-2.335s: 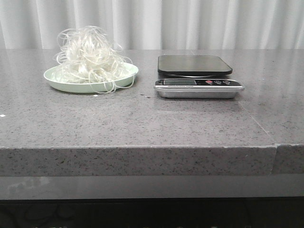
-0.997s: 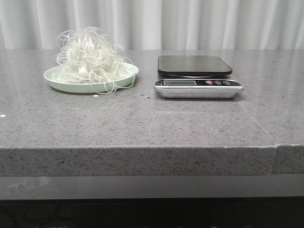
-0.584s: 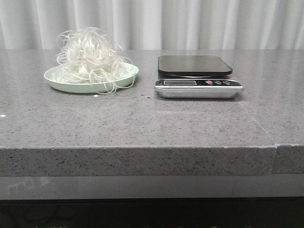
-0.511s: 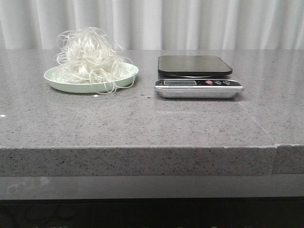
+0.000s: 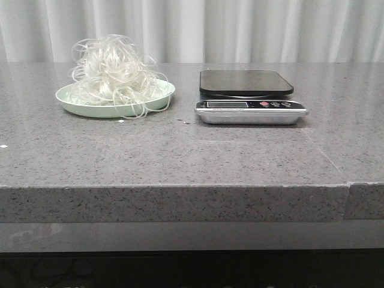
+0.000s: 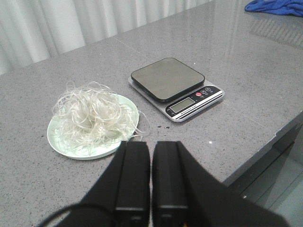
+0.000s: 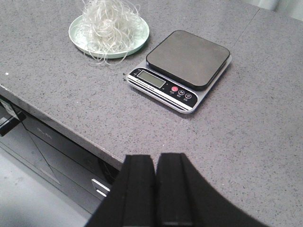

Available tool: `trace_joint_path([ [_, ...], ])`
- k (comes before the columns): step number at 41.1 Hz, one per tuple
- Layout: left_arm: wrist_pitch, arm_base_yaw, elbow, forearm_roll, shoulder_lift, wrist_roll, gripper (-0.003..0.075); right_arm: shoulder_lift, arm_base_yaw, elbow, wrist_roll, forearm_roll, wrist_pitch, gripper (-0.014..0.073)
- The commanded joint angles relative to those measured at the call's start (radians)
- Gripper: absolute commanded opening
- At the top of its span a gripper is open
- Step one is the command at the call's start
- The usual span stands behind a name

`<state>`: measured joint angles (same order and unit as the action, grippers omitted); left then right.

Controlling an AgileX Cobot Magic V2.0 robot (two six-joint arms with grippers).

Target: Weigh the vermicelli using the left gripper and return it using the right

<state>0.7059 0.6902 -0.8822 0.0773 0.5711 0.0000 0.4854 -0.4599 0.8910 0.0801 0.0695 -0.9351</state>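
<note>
The vermicelli, a fluffy tangle of whitish strands, lies piled on a pale green plate at the back left of the grey counter. It also shows in the left wrist view and the right wrist view. A kitchen scale with a dark bare platform stands to the plate's right. My left gripper is shut and empty, held above the counter's front part, short of the plate. My right gripper is shut and empty over the counter's front edge. Neither gripper shows in the front view.
The grey speckled counter has a seam at its front right. A blue cloth lies far off beyond the scale in the left wrist view. White curtains hang behind the counter. Dark drawers sit under the counter's front edge.
</note>
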Motion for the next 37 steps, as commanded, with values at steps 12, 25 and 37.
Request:
trace_joint_path([
  [12, -0.120, -0.147, 0.035, -0.004, -0.055, -0.007, 0.0142, 0.006, 0.004, 0.022, 0.002, 0.005, 0.057, 0.0159],
  [25, -0.504, -0.476, 0.460, -0.039, -0.336, -0.007, 0.0142, 0.006, 0.004, 0.022, 0.002, 0.005, 0.056, 0.0159],
  [37, -0.683, -0.607, 0.785, -0.077, -0.548, -0.007, 0.0142, 0.006, 0.004, 0.022, 0.002, 0.005, 0.056, 0.0159],
])
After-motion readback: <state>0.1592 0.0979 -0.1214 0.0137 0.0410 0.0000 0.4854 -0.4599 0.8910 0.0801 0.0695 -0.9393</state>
